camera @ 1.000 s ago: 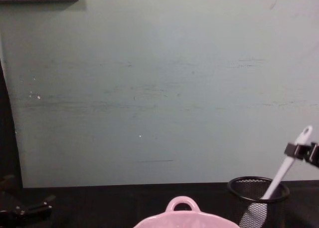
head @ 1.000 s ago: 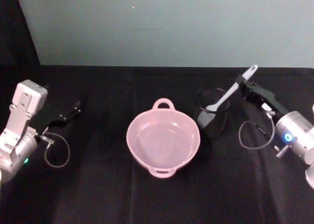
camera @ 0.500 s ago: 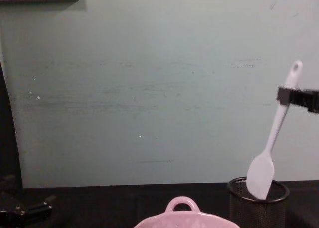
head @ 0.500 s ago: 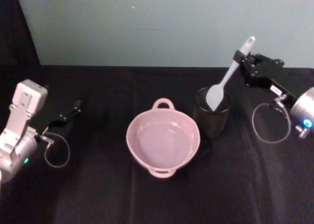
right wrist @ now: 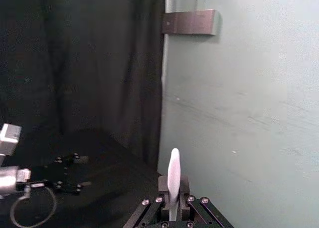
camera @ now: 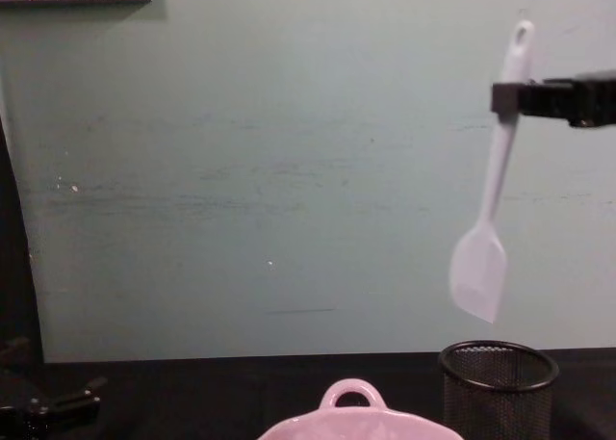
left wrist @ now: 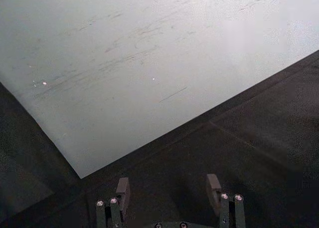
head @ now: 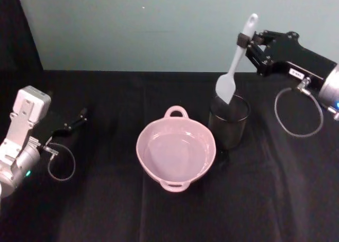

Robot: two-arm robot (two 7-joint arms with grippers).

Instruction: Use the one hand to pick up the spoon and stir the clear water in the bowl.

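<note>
My right gripper is shut on the upper handle of the white spoon, which hangs blade-down in the air. In the chest view the spoon is clear of the black mesh cup, its blade well above the rim, held by the right gripper. The spoon's handle end sticks up between the shut jaws in the right wrist view. The pale pink bowl with clear water sits at the table's centre, left of the cup. My left gripper rests open at the far left.
A black cloth covers the table. A pale green wall stands close behind it. The left gripper lies low over the cloth, far from the bowl. A cable loop hangs under my right wrist.
My right gripper has lifted the spoon up out of the mesh cup and shifted it a little to the left. The left arm has stayed where it was.
</note>
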